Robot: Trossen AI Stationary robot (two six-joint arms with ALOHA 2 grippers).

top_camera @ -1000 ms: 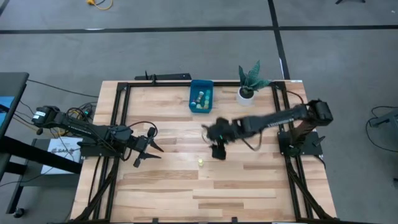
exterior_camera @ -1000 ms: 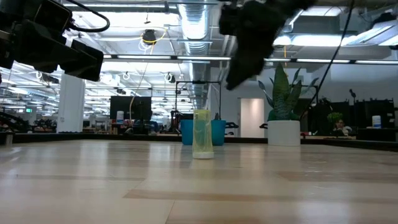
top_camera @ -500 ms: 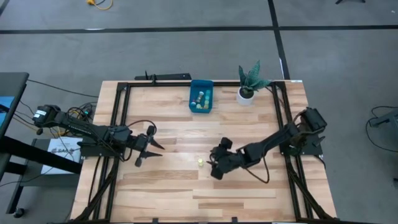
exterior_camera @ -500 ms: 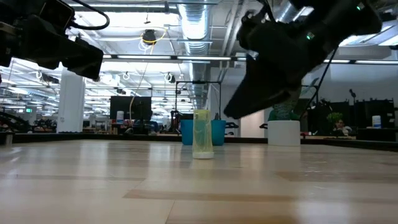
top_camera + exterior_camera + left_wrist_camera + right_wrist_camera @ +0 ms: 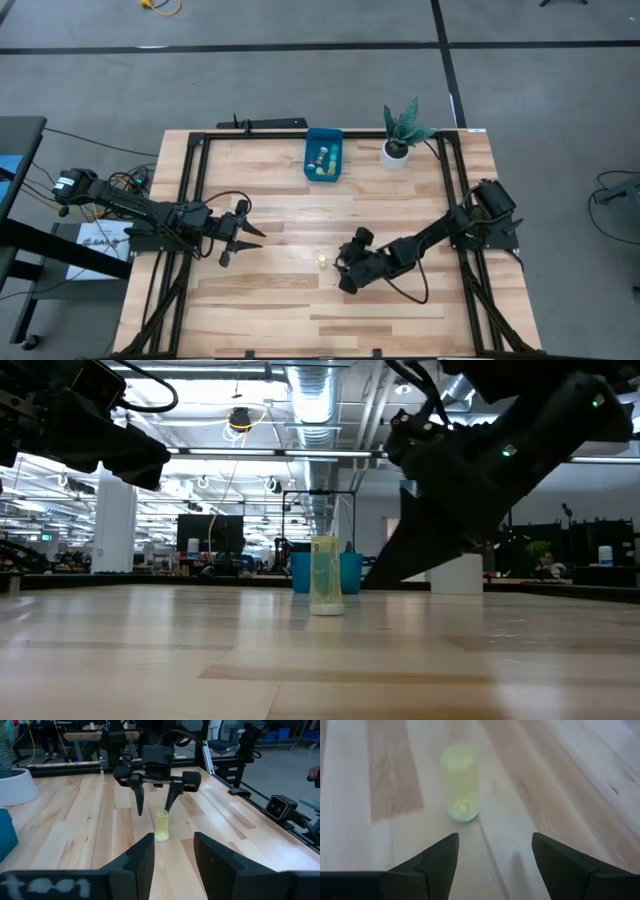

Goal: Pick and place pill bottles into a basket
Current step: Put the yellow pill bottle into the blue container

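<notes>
One pale yellow pill bottle [image 5: 323,260] stands upright on its base on the wooden table; it also shows in the low view [image 5: 325,575], the left wrist view [image 5: 161,825] and the right wrist view [image 5: 460,782]. My right gripper [image 5: 341,268] is open, low over the table just right of the bottle, fingers pointing at it, touching nothing; the left wrist view shows it too [image 5: 152,800]. My left gripper [image 5: 240,240] is open and empty at the table's left. The blue basket [image 5: 324,155] at the far edge holds several bottles.
A potted plant in a white pot [image 5: 398,140] stands right of the basket at the far edge. A black frame [image 5: 190,170] runs along the table's sides. Bare wood lies all around the yellow bottle.
My right gripper has come from the middle of the table toward the near edge and down, ending low beside the yellow bottle with its fingers turned toward it. The bottle has not moved.
</notes>
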